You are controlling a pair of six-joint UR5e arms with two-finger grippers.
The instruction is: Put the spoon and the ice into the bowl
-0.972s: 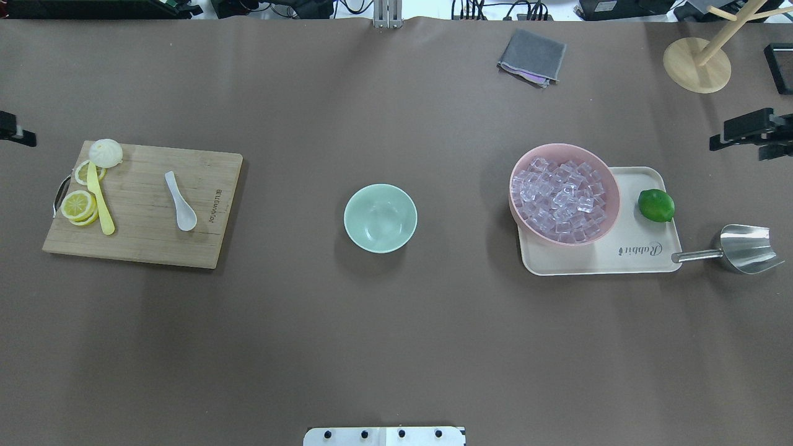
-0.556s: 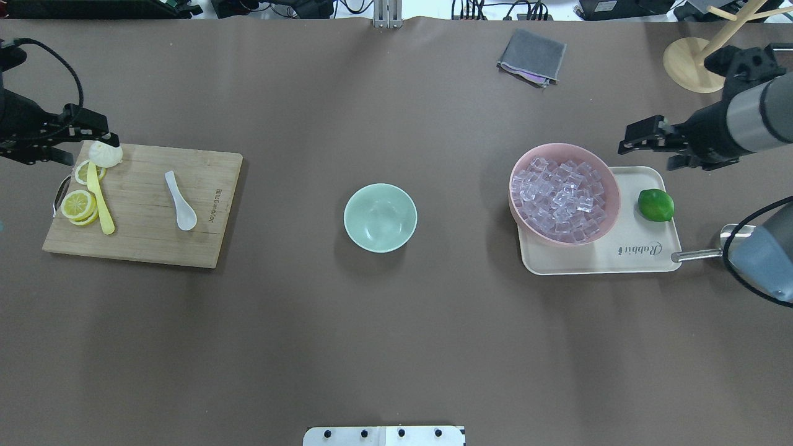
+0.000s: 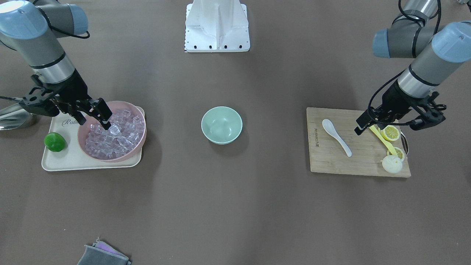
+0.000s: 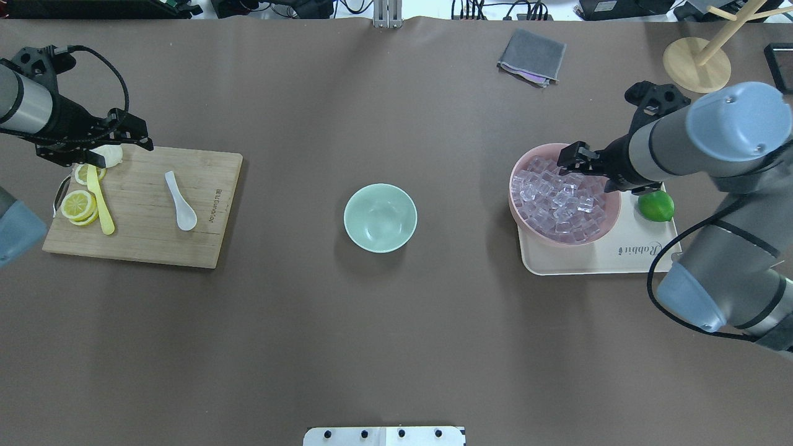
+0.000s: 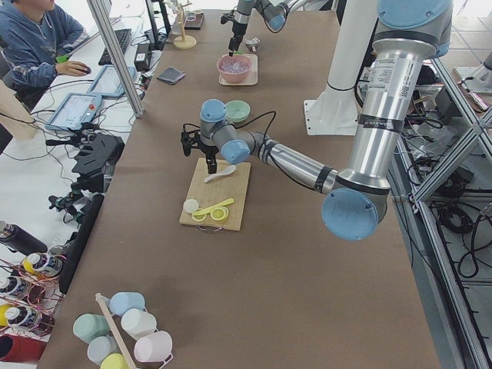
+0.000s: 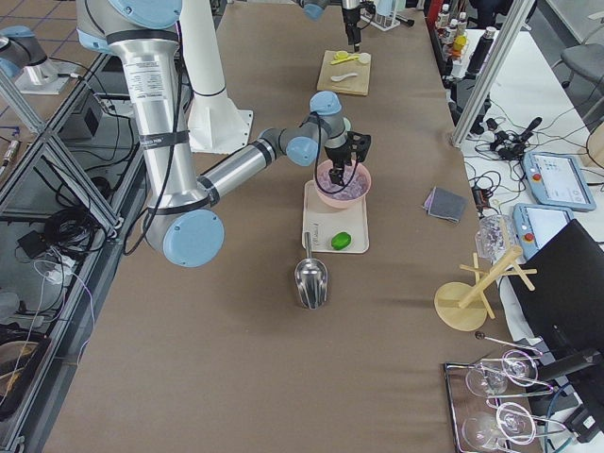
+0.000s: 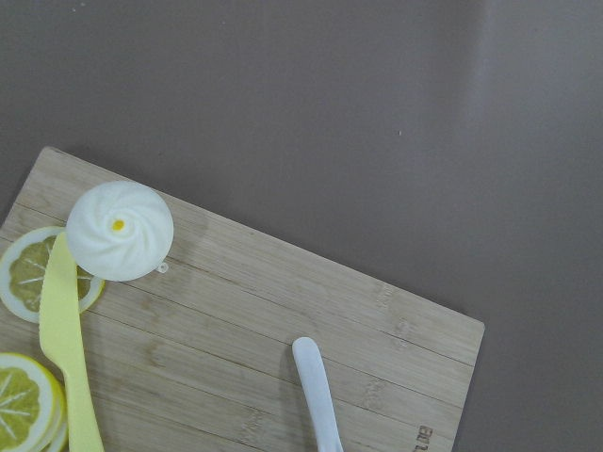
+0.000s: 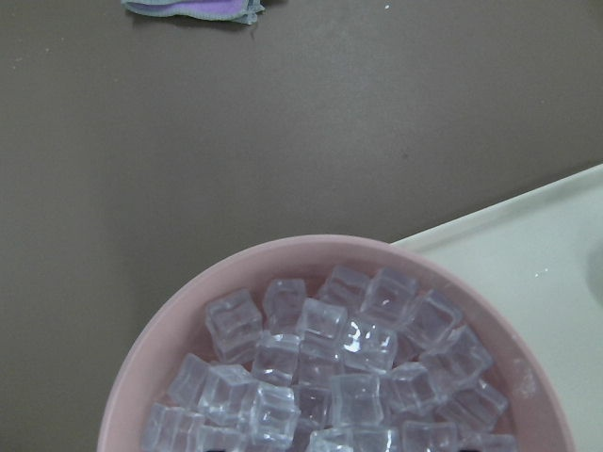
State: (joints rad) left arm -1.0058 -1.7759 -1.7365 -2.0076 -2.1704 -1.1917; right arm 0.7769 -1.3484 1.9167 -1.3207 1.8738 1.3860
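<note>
The white spoon lies on a wooden cutting board at the left, and also shows in the front view. The mint-green bowl stands empty at the table's centre. Several clear ice cubes fill a pink bowl on a cream tray at the right. My left gripper hovers open over the board's far left corner, apart from the spoon. My right gripper hovers open over the pink bowl's far rim, above the ice.
Lemon slices, a yellow utensil and a white bun lie on the board's left end. A lime sits on the tray. A metal scoop lies beside the tray. A grey cloth and a wooden stand are at the far edge.
Both arms have swung in from the table's sides. The left gripper came over the board's far left corner, the right over the pink bowl. The right arm now hides the scoop from overhead.
</note>
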